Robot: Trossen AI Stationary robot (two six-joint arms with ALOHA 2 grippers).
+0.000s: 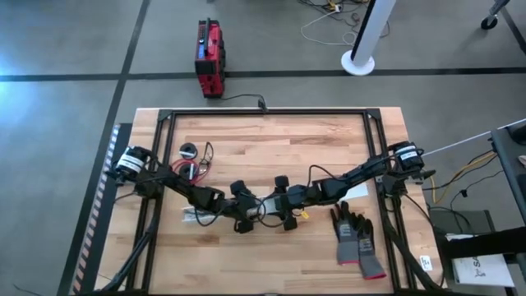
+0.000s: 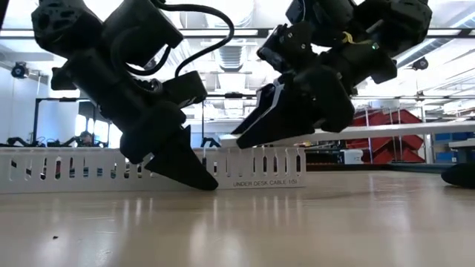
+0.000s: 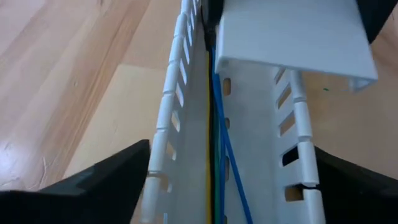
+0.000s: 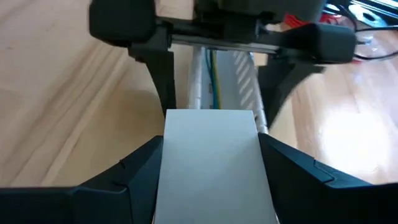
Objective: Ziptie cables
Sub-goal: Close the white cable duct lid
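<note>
A long white slotted channel (image 2: 74,169) lies on the wooden table, with yellow, green and blue wires (image 3: 214,155) along its inside. My left gripper (image 1: 244,214) straddles it at mid-table. My right gripper (image 1: 283,207) faces it, shut on a flat white cover strip (image 4: 210,168) above the channel. The cables, thin black loops with a small red-and-black coil (image 1: 196,164), lie on the table at the far left, untouched. My left gripper has the channel between its two fingers, one finger (image 3: 118,180) against each slotted side wall (image 3: 158,168). The fingers slant down from above and lie across the channel, which rests on the table. My right gripper pinches the cover strip by its two long edges (image 4: 166,162) near one end. The fingers slant down from above onto the strip. The strip is lifted clear, about level, its free length (image 2: 386,132) reaching toward the table's right, its held end over the channel.
A pair of black and grey gloves (image 1: 355,240) lies near the front right. A red box (image 1: 209,57) stands on the floor beyond the far edge, its thick cord reaching the table frame. Bare wood lies in front of both grippers.
</note>
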